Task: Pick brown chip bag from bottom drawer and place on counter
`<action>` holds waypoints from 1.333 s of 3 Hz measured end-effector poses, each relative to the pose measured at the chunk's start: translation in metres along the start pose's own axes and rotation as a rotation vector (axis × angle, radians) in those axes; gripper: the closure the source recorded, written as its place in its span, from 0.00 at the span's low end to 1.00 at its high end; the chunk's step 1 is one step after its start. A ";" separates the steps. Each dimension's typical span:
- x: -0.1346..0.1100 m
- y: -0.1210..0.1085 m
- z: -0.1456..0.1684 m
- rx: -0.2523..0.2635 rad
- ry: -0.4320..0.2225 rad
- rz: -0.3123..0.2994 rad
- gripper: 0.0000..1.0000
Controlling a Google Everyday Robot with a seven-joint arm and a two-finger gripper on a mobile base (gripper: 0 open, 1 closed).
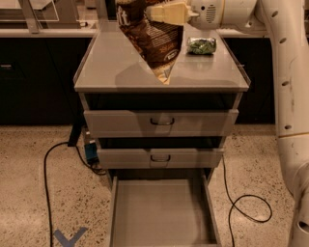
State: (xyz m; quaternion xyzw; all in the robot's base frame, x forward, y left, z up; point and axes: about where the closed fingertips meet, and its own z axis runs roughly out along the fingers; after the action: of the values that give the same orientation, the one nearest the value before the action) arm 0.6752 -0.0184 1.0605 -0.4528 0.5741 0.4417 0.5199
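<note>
The brown chip bag (152,41) hangs in the air above the counter (111,67), its tan-gold tip pointing down near the counter's front edge. My gripper (166,13) is shut on the bag's upper part at the top of the view, its pale fingers (169,14) pinching the foil. The white arm comes in from the right. The bottom drawer (161,212) stands pulled out below, its flat grey floor bare.
A small green and silver can lies on the counter's back right. Two closed drawer fronts with dark loop handles (161,121) sit under the counter. Black cables (53,164) run over the speckled floor on both sides. A blue floor mark (69,237) is at bottom left.
</note>
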 end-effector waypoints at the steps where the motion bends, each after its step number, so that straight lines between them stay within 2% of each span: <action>1: 0.000 0.000 0.000 0.000 0.000 0.000 1.00; 2: 0.008 -0.014 0.004 0.000 0.009 -0.004 1.00; 3: 0.033 -0.048 0.012 0.004 0.020 0.026 1.00; 4: 0.052 -0.090 0.012 0.094 0.056 0.020 1.00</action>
State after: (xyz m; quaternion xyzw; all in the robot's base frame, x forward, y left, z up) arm 0.7628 -0.0279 1.0045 -0.4343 0.6130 0.4066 0.5198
